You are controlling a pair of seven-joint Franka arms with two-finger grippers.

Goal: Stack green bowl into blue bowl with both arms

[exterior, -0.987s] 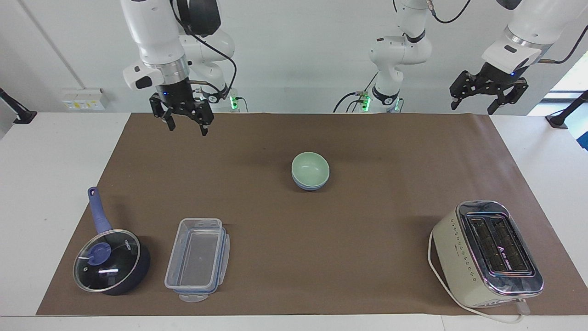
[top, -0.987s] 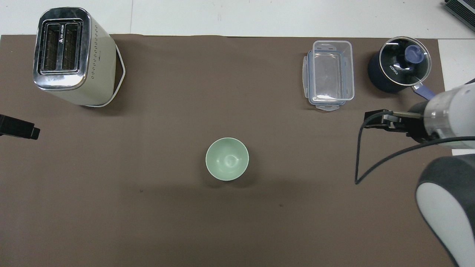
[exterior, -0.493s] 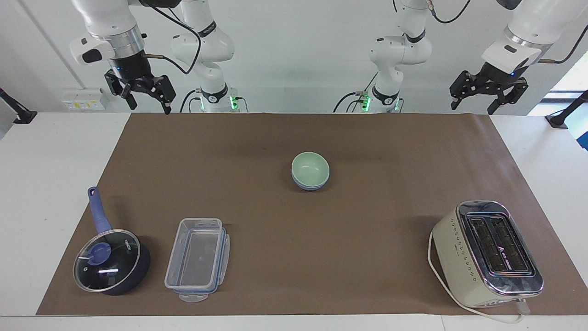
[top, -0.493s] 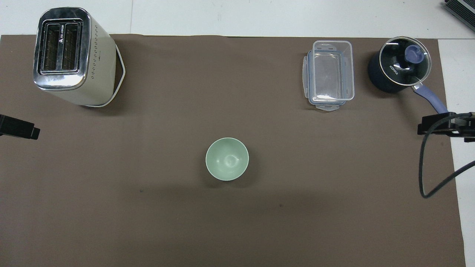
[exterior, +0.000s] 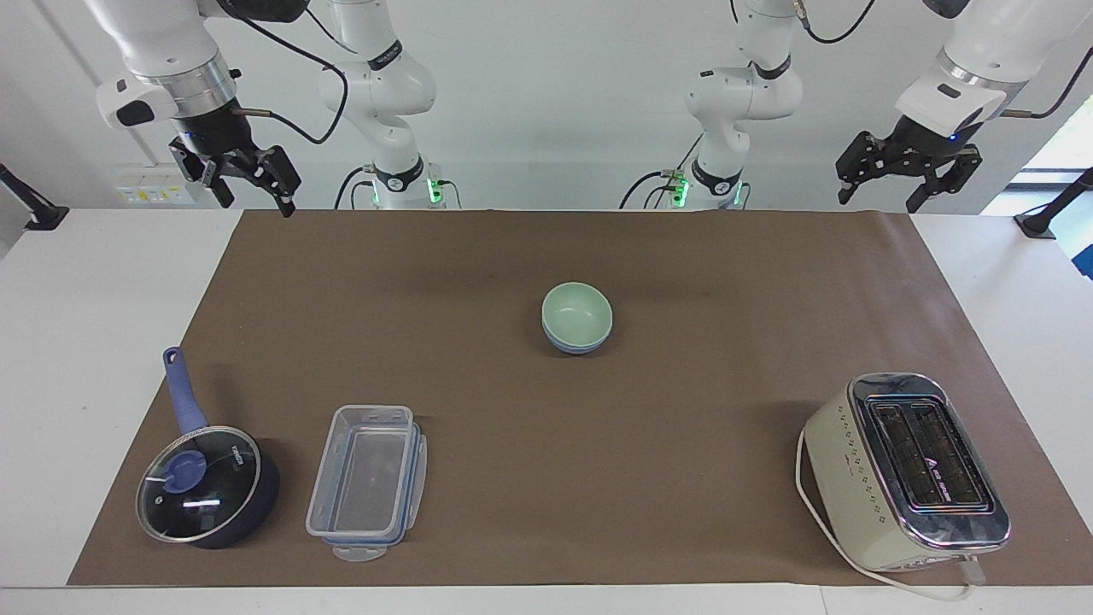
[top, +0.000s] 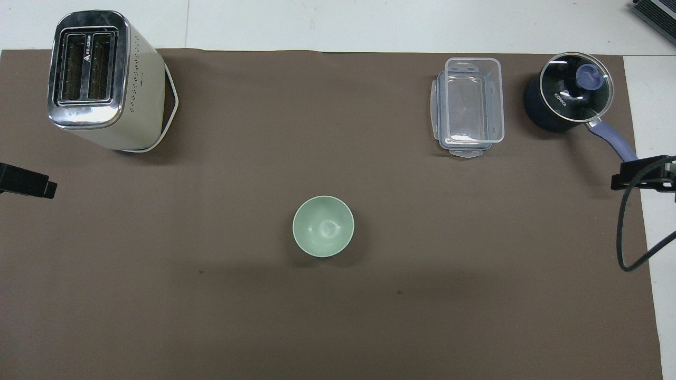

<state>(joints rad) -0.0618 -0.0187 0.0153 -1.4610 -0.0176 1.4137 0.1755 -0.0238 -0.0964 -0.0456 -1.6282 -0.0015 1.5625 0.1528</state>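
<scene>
Resting mid-mat, the green bowl (exterior: 577,313) sits nested in the blue bowl (exterior: 577,345), well apart from both grippers.

Left gripper (exterior: 908,181): raised over the mat's side, about midway between front and back, left arm's end; fingers apart, empty. Only a dark tip enters the overhead view.

Right gripper (exterior: 245,181): raised over the opposite side at the right arm's end; fingers spread, empty.

Hidden: from overhead the blue bowl is wholly covered by the green one; facing, only a thin band of it shows.

Appearance: pale mint, smooth, matte, plain, upright, empty.

Mat (exterior: 683,461): brown.
</scene>
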